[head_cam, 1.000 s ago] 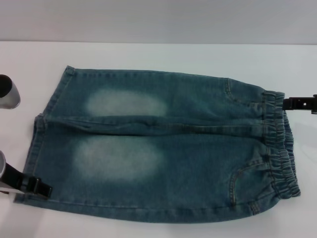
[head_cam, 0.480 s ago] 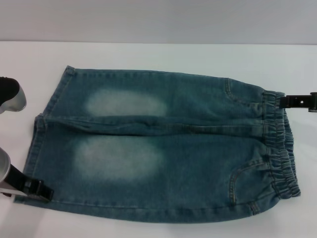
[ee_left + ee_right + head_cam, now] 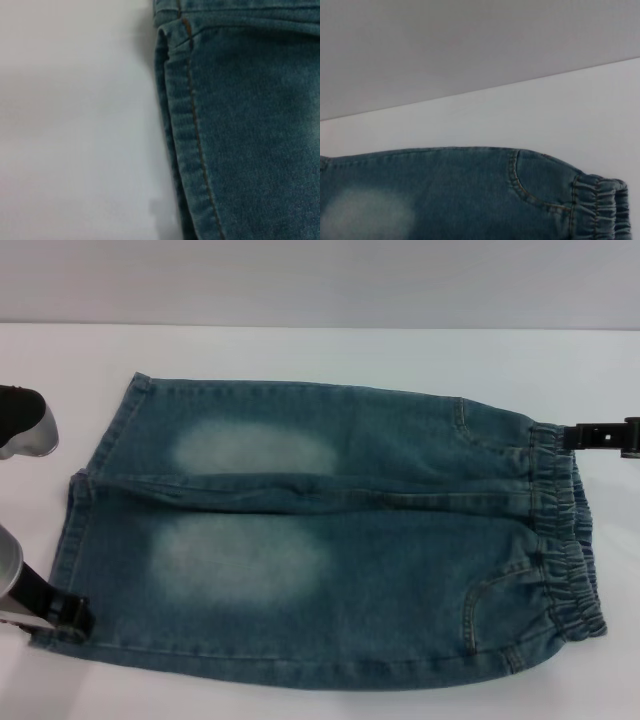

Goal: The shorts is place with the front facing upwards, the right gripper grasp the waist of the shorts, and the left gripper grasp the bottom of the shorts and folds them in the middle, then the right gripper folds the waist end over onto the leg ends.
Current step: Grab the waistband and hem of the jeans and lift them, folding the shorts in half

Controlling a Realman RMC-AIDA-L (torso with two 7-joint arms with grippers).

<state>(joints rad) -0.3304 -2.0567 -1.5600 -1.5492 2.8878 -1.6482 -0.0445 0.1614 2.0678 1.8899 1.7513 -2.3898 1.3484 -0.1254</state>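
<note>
While lying flat and front up on the white surface (image 3: 330, 350), the shorts (image 3: 330, 540) run crosswise in the head view, with the waist (image 3: 562, 530) toward the robot's right and the leg ends (image 3: 85, 515) toward its left. Pale faded patches mark both thighs, and the elastic band is puckered along its whole visible length. Tan stitching follows the hem (image 3: 192, 130) in the left wrist view, where that hem lies flat against the surface.

Left end effector (image 3: 72, 617): positioned at the near corner of the nearer leg hem, its black tip touching the denim edge; whether it is clenched on the cloth cannot be told. A silver wrist section (image 3: 28, 425) shows farther back at the left border.

Right end effector (image 3: 598, 436): raised at the far end of the waistband, tip clear of the gathered band; holding nothing, though whether it is open or closed cannot be told. The right wrist view shows the far pocket seam (image 3: 517, 182) and the gathered band.
</note>
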